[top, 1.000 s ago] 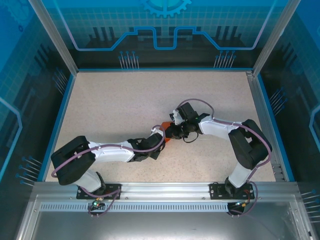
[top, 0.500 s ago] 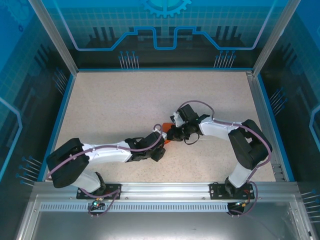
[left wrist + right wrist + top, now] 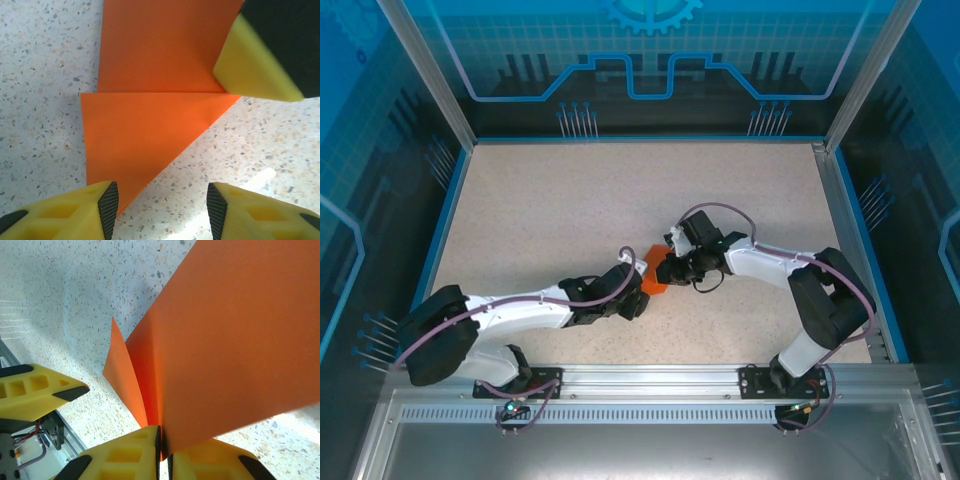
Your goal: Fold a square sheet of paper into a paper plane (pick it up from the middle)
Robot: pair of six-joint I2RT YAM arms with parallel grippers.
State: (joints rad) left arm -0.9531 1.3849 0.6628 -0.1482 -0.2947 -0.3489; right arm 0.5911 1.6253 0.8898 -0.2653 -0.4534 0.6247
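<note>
The orange sheet of paper point(image 3: 656, 276) is folded into layers and sits at mid-table between the two grippers. My right gripper point(image 3: 164, 449) is shut on the paper's point(image 3: 235, 340) folded edge, and the layers fan upward from its jaws. In the left wrist view the paper point(image 3: 145, 125) shows a triangular flap below a straight crease. My left gripper point(image 3: 162, 210) stands open just short of that flap's tip, with bare table between its fingers. One of the right gripper's fingers point(image 3: 252, 65) rests at the crease's right end.
The speckled table point(image 3: 540, 210) has a blue rim and clear enclosure walls on three sides. An aluminium rail point(image 3: 650, 380) with both arm bases runs along the near edge. The left arm point(image 3: 520, 312) lies low across the front left.
My left gripper has opened and risen a little, off the paper. More of the orange sheet now shows. The right gripper keeps its grip.
</note>
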